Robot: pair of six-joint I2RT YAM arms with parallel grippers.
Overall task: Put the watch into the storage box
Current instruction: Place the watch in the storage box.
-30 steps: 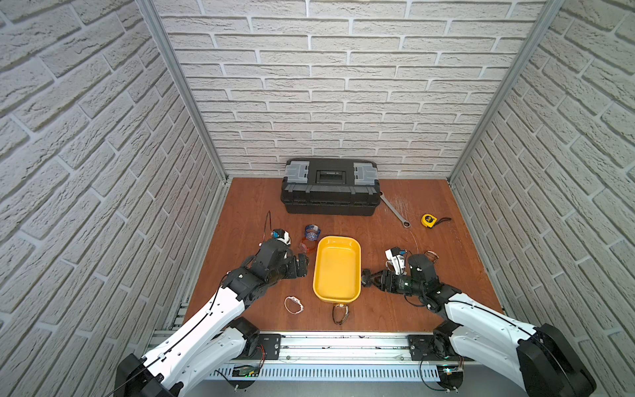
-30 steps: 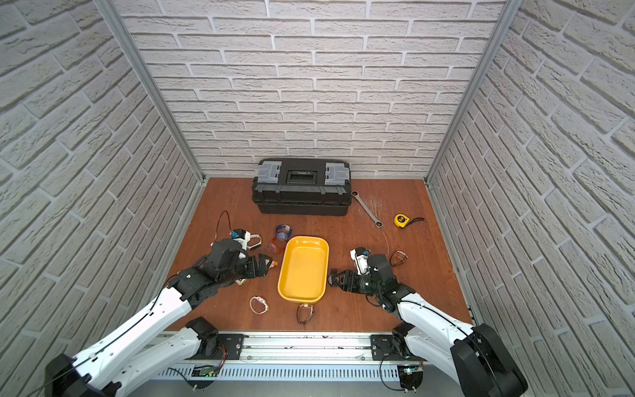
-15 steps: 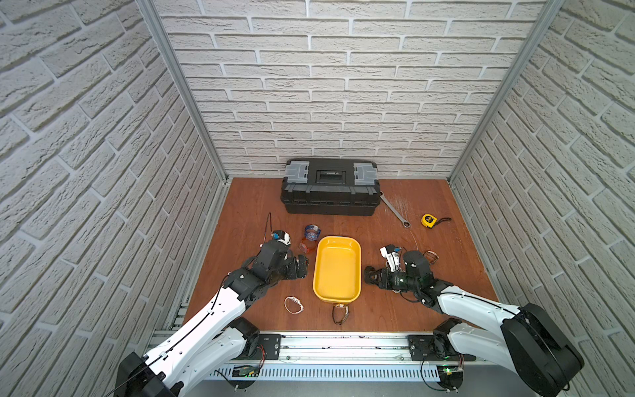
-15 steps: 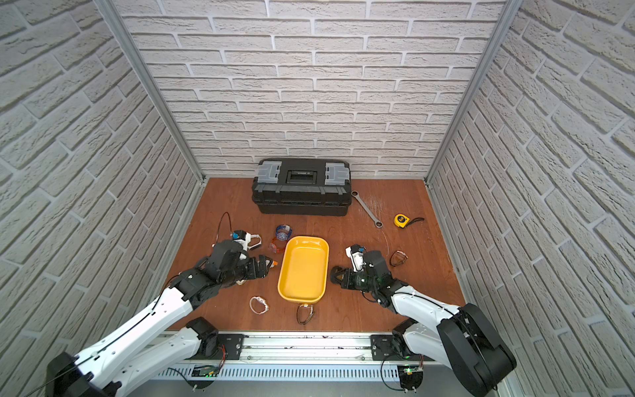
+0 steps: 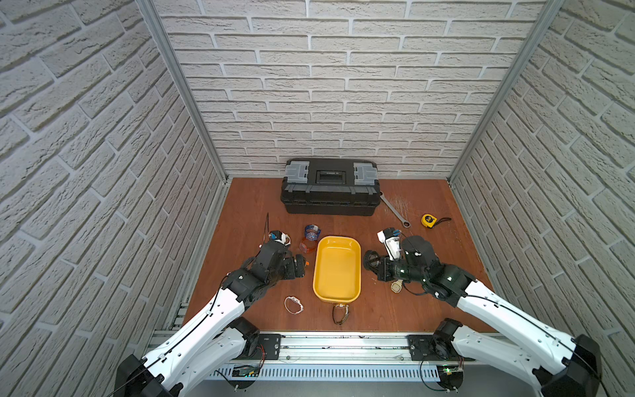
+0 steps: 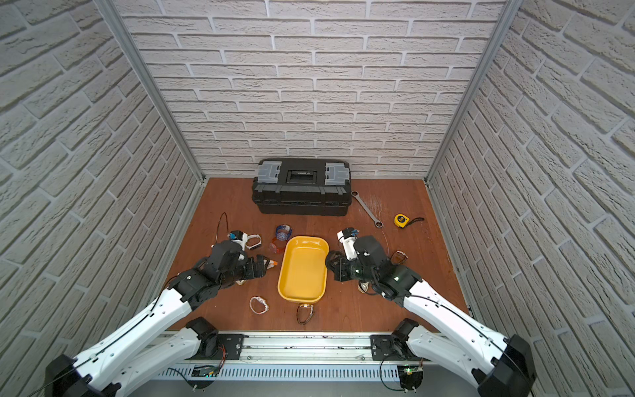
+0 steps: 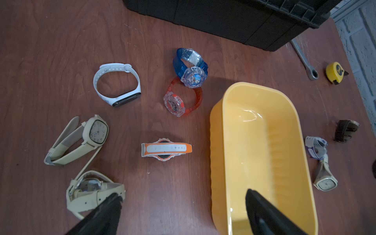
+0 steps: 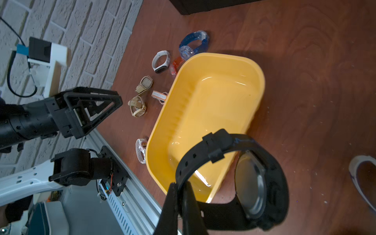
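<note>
The right fingers are closed on the strap of the black watch, pinching the buckled loop near its clasp side. The rest of the loop and the case stick out ahead of them. The storage box shows through that loop in the right wrist view. In a top view the watch sits just beside the box's right long wall, about midway along it and not yet over the hollow.

The box lies to the robot's left of the watch, with its long axis running from the rail toward the toolbox. The move should therefore be a short carry leftward across the narrow width, high enough to clear the rim.

The right arm is the nearer one and already has the load. The left fingers are spread wide and empty, just beside the opposite long wall.

The box is bare inside, so only its own wall seems to be in the way. Other watches lie around it on the bench:
- a beige one under the right arm
- a dark one touching the near end
- an orange-and-white one on the left side
- a red one and a blue one by the far corner

The wrench and tape measure are well apart.
</note>
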